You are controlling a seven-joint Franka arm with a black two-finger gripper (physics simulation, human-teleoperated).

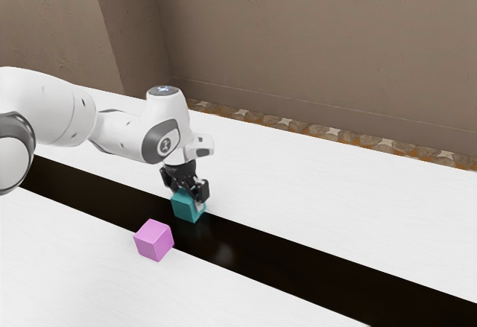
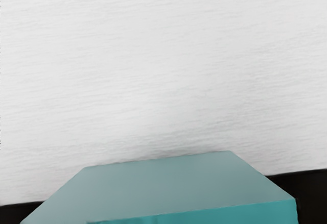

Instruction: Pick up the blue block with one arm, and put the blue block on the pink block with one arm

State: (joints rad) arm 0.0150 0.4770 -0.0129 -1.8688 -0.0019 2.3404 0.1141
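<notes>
The white arm [image 1: 112, 129] reaches in from the exterior view's 9 o'clock over the white table [image 1: 335, 185]. The pink block [image 1: 153, 239] rests on the table's near part, at about 7 o'clock from the blue block [image 1: 186, 209], near it but apart. The gripper [image 1: 189, 192] is clamped on the blue block from two sides, above the black strip [image 1: 298, 260]. I cannot tell whether the block is lifted.

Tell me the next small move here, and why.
Probably lift straight up. The gripper looks shut on the blue block, which seems low over the dark strip, and the pink block sits close beside it, so carrying sideways at this height could knock it.
</notes>
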